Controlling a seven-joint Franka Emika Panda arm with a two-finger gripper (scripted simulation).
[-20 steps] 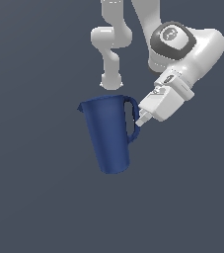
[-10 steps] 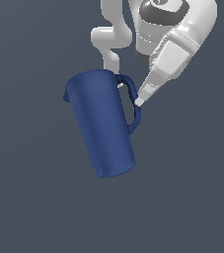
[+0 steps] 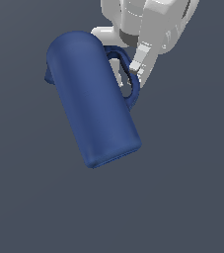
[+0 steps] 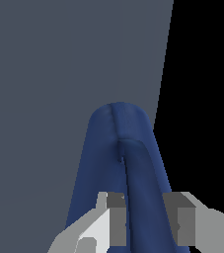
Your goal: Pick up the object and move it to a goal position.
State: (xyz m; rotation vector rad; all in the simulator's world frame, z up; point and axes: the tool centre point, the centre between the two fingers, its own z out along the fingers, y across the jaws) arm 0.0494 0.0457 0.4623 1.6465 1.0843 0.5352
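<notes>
1. A dark blue, tall cylindrical pitcher of matte plastic look [image 3: 93,99] hangs against a plain grey-blue background, held by the white arm's gripper [image 3: 135,69] at its loop side handle [image 3: 128,76].
2. In the wrist view, the two grey fingers [image 4: 116,220] sit either side of the handle [image 4: 143,188], closed on it with the loop running between them.
3. The pitcher's long axis is tilted, its lidded top toward the exterior view's upper left and its base toward the lower right; the body lies on the exterior view's left of the jaws.
4. No goal marker shows in either view, so the remaining travel cannot be judged.
5. With the hold off-centre at the handle, the pitcher would likely swing during transport.
</notes>
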